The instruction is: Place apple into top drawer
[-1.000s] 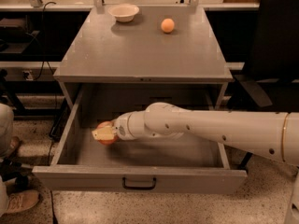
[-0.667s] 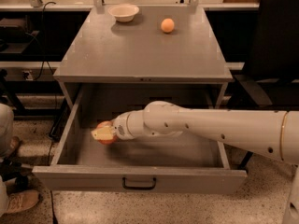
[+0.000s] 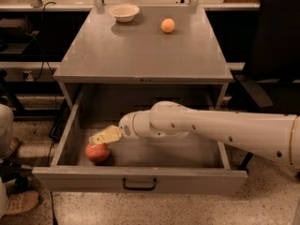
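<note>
In top drawer [image 3: 197, 181], apple [image 3: 97, 153] lies just beneath jaws.

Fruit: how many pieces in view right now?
2. The apple lies in the open top drawer, front left, under the gripper. The orange sits on the cabinet top, back right. The arm hides part of the drawer.

The top drawer [image 3: 197, 180], a wide, shallow grey metal unit with a small black handle [image 3: 139, 185] centred on its front panel, stands fully extended. The apple [image 3: 97, 152], round and reddish-pink, rests on the drawer floor in the front-left corner, near the front panel. The gripper [image 3: 102, 137] sits inside the drawer, just above the apple.
</note>
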`<state>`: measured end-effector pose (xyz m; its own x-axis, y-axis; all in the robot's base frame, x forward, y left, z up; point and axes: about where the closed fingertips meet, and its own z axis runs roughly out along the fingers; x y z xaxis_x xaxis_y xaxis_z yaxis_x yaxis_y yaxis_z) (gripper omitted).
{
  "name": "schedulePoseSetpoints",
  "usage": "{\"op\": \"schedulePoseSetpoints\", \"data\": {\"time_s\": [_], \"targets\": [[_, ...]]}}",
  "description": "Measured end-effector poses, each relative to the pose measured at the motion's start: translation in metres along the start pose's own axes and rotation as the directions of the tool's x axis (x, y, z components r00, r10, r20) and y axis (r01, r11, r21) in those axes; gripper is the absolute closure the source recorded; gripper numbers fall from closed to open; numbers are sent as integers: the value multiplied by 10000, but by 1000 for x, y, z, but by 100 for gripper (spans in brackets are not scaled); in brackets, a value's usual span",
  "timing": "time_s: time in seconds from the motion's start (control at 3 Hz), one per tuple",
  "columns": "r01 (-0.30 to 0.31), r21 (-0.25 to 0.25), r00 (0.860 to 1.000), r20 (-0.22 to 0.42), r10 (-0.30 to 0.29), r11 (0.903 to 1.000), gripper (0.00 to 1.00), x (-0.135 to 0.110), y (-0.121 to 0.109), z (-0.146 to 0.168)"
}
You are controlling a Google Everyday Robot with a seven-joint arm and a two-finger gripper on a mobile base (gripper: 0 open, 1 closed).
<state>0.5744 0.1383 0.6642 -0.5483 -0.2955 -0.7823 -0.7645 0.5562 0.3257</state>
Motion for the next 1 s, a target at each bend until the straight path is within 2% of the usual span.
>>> {"op": "schedulePoseSetpoints", "data": {"time_s": [0.33, 0.67, 1.0], "targets": [[-506, 859, 9985, 239, 487, 9950, 0, 12, -46, -70], [-1027, 1594, 9943, 460, 966, 9819, 0, 25, -86, -131], [-1405, 2225, 9893, 696, 1280, 9648, 0, 35, -114, -188]]}}
